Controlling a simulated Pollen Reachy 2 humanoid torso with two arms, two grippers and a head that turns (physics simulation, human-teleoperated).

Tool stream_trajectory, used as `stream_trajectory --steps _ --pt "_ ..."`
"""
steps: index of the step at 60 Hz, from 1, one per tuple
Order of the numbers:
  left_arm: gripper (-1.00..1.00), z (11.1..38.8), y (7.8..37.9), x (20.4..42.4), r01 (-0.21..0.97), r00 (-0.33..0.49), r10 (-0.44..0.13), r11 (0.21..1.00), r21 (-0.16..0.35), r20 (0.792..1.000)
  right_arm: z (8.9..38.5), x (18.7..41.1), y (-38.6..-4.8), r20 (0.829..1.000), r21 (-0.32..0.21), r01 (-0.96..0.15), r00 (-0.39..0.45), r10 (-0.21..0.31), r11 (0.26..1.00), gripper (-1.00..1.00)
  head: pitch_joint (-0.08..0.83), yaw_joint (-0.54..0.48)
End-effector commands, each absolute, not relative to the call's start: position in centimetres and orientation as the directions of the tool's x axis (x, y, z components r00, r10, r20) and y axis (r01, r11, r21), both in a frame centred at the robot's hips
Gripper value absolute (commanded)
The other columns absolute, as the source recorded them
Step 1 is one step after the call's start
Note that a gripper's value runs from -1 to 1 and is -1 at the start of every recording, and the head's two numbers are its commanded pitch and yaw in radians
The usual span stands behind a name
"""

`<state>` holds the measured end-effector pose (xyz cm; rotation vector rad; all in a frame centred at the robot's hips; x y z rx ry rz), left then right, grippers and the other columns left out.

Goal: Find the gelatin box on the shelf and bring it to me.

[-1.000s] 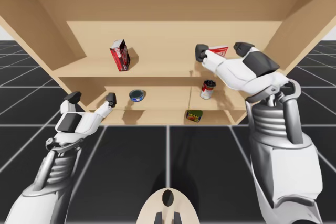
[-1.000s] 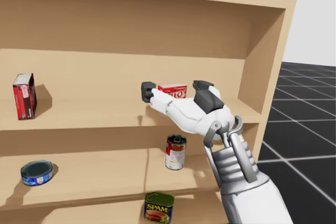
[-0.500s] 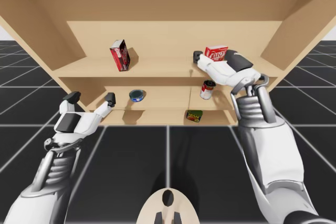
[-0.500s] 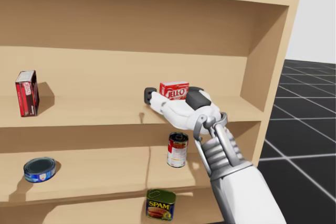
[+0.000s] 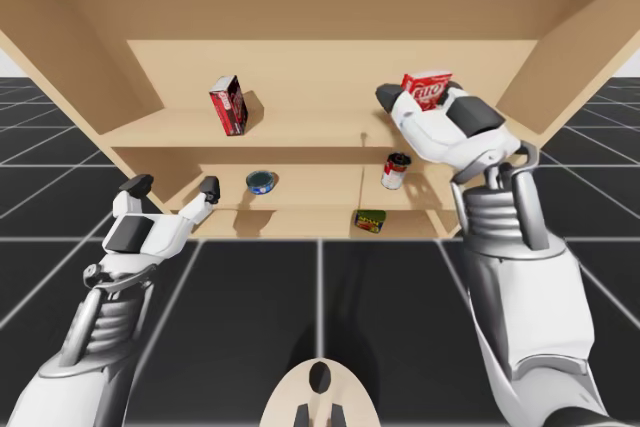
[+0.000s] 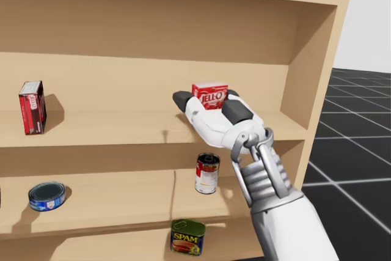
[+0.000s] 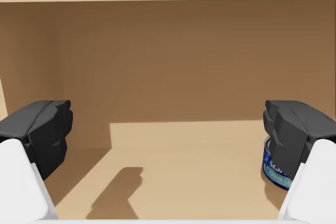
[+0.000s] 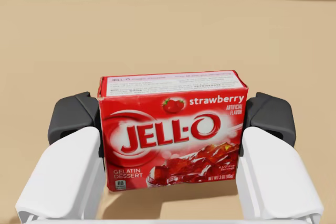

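Right claw [image 8: 172,115] tight on gelatin box [image 8: 173,140]

Furniture: a light wooden shelf [image 6: 153,29], open at the front, fills most of the head view and the upper half of the high view.
Boards: an upper board [image 6: 110,125] crosses the middle of the head view, with a middle board [image 6: 122,203] under it; a lower board [image 5: 300,225] shows in the high view.
Side: an upright side panel [image 6: 308,77] closes the shelf at the right of the head view.
Floor: a black floor [image 5: 250,327] with a pale grey grid spreads across the lower half of the high view.
Backdrop: a plain pale grey backdrop [image 6: 369,22] fills the upper right of the head view.
Light: soft and even; the back panel [image 6: 122,169] is darker brown just under each board.
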<state>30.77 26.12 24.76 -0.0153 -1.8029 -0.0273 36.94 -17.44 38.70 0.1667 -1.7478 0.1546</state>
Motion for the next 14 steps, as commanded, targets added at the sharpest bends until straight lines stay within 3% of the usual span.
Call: stream_trajectory --steps 1,9,14 --pt "-1.0 24.8 26.1 30.7 0.025 -0.231 -0.004 1.0 0.01 0.973 40.9 34.1 -17.1 0.994 -0.033 -0.158 -0.107 0.016 0.987 1.0 0.189 -0.24" --pt "-1.0 24.8 26.1 30.7 0.025 -0.231 -0.004 1.0 0.01 0.973 40.8 30.9 -17.0 0.99 -0.051 -0.179 -0.139 0.026 0.983 1.0 0.187 -0.24" --pt "-1.0 24.8 26.0 30.7 0.025 -0.232 -0.004 1.0 0.01 0.973 40.2 27.6 -17.1 0.983 -0.071 -0.192 -0.182 0.035 0.979 1.0 0.187 -0.24"
